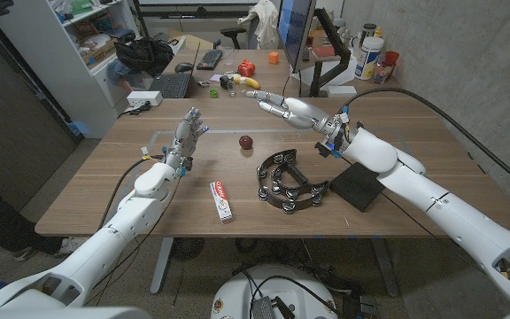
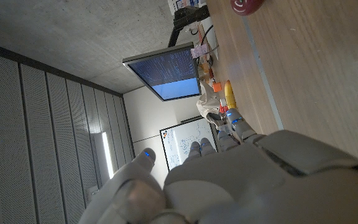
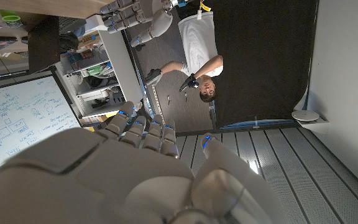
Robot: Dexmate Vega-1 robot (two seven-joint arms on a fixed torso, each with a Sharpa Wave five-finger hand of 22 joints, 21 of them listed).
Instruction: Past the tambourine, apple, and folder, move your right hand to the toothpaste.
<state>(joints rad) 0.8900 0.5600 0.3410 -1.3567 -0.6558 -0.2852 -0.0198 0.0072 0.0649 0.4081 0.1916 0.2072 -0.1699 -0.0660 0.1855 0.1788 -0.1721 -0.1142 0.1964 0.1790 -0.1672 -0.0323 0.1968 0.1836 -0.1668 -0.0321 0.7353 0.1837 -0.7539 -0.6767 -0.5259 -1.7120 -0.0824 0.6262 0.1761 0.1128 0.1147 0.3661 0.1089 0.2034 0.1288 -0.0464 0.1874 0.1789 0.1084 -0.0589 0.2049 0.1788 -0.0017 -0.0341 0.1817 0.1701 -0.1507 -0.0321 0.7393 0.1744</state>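
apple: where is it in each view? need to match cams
Head view: apple on the table's middle, between the two hands, beyond the tambourine.
Left wrist view: apple at the top edge, on the wood, partly cut off.
Right wrist view: no apple in it.
Shared landmark: the banana on the far desk, in head and left wrist views.

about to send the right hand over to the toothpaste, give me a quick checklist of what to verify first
1. Right hand empty: ok, fingers extended, nothing held.
2. Toothpaste in the open: ok, lying flat near the table's front edge, nothing on it.
3. Direct path: not ok, the apple and tambourine lie between hand and toothpaste.
4. Folder out of the way: ok, it sits to the right under the right forearm.
5. Left hand clear of target: ok, it stands further back, apart from the toothpaste.
6. Right hand's height over the table: cannot tell.
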